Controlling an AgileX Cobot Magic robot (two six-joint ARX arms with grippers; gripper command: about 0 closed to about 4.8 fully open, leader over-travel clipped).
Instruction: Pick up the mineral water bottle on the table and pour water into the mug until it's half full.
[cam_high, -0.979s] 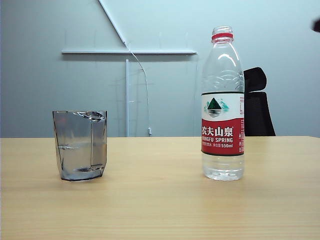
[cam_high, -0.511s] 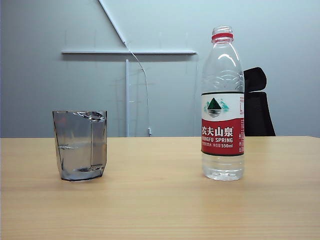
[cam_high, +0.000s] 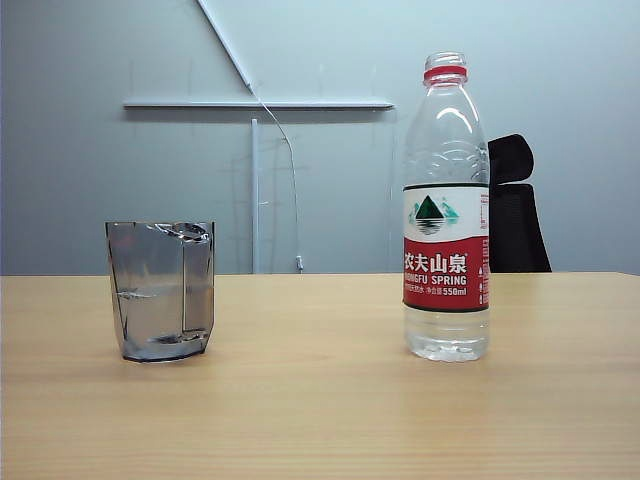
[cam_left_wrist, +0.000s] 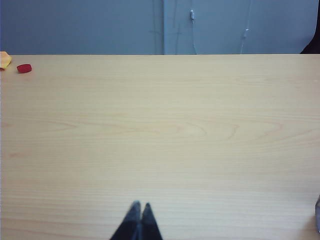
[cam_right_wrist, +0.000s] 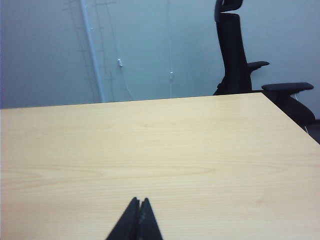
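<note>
**Red, white and smoky grey on pale wood**

The tabletop (cam_high: 320, 400) shows light yellowish wood with fine grain lines running across. At nine o'clock on it, the mug (cam_high: 160, 290) is smoky-grey and see-through, darker along its faceted edges. Over at three o'clock, the mineral water bottle (cam_high: 446, 210) is clear plastic with a red neck ring; its label runs white above, with a green mountain logo, and red below, with white characters. The water (cam_high: 446, 335) in its base is colourless. Behind stands a black chair (cam_high: 515, 215) against a pale blue-grey wall (cam_high: 100, 150). In the wrist views, the left hand (cam_left_wrist: 138, 207) and right hand (cam_right_wrist: 138, 202) show dark, near-black fingertips pressed together, and a small red cap (cam_left_wrist: 24, 68) sits at the tabletop's far edge.
</note>
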